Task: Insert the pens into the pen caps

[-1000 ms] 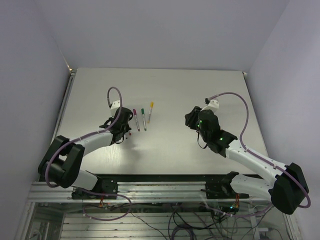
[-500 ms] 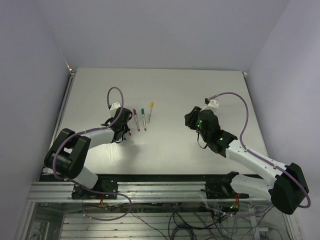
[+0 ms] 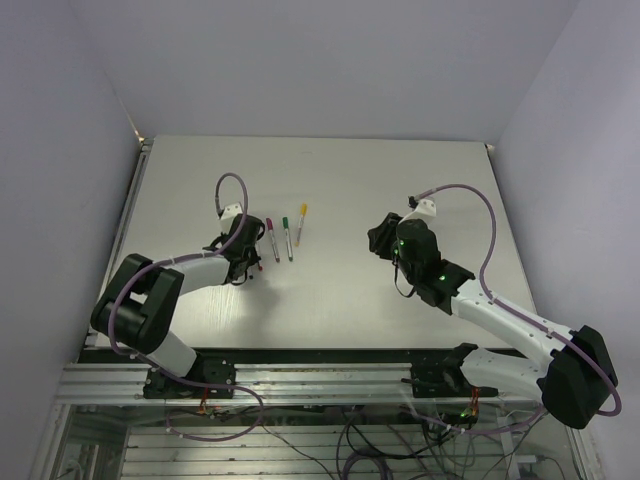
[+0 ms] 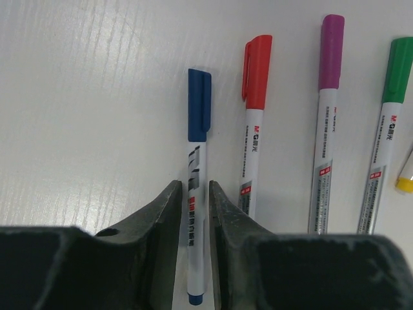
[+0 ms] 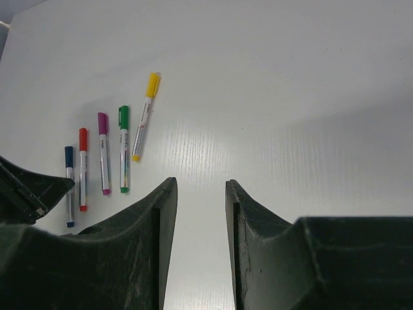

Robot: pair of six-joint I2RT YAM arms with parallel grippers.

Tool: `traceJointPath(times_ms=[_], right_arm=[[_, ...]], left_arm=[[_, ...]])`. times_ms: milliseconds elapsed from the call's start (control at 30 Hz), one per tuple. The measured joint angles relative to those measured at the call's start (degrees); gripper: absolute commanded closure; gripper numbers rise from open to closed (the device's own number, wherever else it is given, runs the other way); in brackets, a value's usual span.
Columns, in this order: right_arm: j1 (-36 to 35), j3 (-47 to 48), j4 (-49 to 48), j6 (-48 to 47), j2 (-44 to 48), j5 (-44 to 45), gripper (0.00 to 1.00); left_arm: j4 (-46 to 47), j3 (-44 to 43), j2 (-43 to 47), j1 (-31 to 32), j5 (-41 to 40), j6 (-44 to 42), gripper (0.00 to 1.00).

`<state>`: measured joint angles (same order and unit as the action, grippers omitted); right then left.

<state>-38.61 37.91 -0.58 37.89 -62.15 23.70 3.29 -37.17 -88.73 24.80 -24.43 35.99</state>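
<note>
Setting was a robotics lab test cell, white bench point(image 3: 330, 180) boxed in by plain walls point(image 3: 300, 60), left arm point(image 3: 185, 270) and right arm point(image 3: 500, 310) bolted to an aluminium rail point(image 3: 320, 375), loose cabling point(image 3: 380, 440) hung below.

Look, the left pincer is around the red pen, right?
Not quite. The left pincer is around the blue pen, with one finger on each side. The red pen lies beside it, outside the pincer. The left wrist view shows this.
</note>
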Motion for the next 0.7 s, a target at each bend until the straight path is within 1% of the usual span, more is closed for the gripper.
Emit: traceJointPath(times_ms=[200, 367, 467, 500, 533, 633, 700], right_arm=[[0.0, 0.0, -0.3, 0.0, 0.0, -0.4, 0.65], [0.0, 0.0, -0.5, 0.0, 0.0, -0.4, 0.65], [0.0, -0.1, -0.7, 0.0, 0.2, -0.2, 0.62], [0.0, -0.2, -0.8, -0.3, 0.4, -0.1, 0.59], [0.0, -0.4, -0.9, -0.4, 0.7, 0.0, 0.53], [0.0, -1.5, -0.9, -0.8, 3.0, 1.0, 0.40], [0.0, -2.0, -0.6, -1.1, 4.4, 1.8, 0.36]], left_arm=[[-0.6, -1.4, 1.0, 0.0, 0.0, -0.3, 0.67], [-1.3, -1.9, 4.8, 0.0, 0.0, -0.6, 0.67], [-2.3, -1.9, 7.5, 0.0, 0.0, -0.7, 0.68], [-2.8, -1.9, 8.6, 0.0, 0.0, -0.7, 0.68], [-3.1, -1.9, 9.3, 0.0, 0.0, -0.7, 0.68], [-4.4, -1.9, 12.4, 0.0, 0.0, -1.1, 0.69], [-5.5, -1.8, 14.8, 0.0, 0.0, -1.2, 0.69]])
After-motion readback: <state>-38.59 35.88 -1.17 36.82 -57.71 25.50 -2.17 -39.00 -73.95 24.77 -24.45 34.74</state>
